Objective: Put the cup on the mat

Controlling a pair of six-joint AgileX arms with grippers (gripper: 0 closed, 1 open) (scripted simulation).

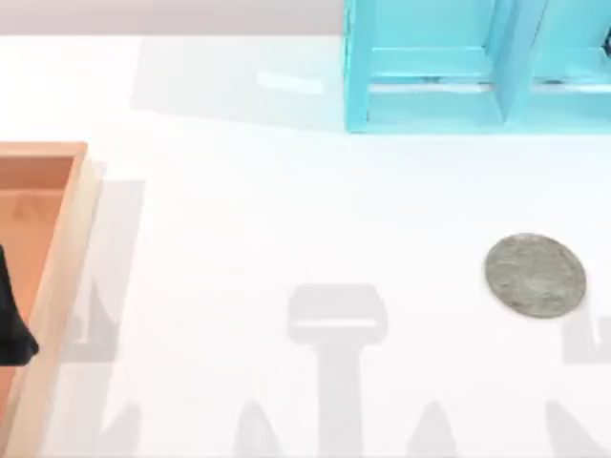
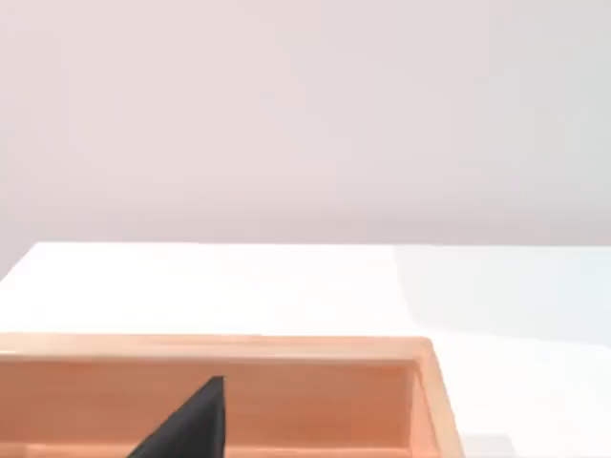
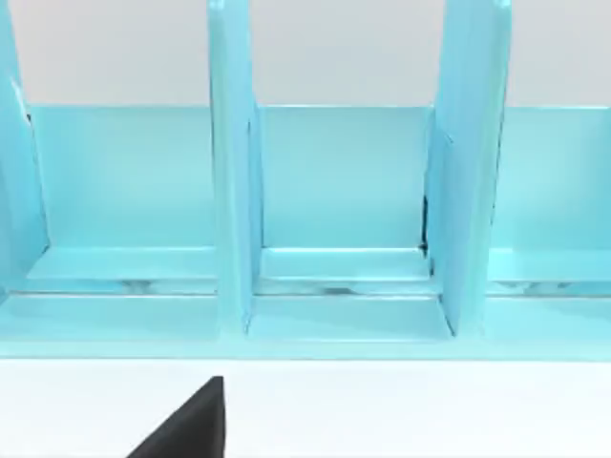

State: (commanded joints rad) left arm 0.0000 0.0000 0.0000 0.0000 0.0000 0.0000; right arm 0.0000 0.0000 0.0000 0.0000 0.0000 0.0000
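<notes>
Grey mat [image 1: 536, 275] well apart from left gripper [image 1: 11, 320]

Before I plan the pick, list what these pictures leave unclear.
- Orange tray: the top view's left edge cuts it off, and the left gripper covers part of its floor.
- Blue rack: cut by the top view's top and right edges.
- Right gripper: cut off by the right wrist view's bottom edge.

Mat [image 1: 536, 275] at right, tray [image 1: 57, 277] at left, rack [image 1: 477, 67] behind.
</notes>
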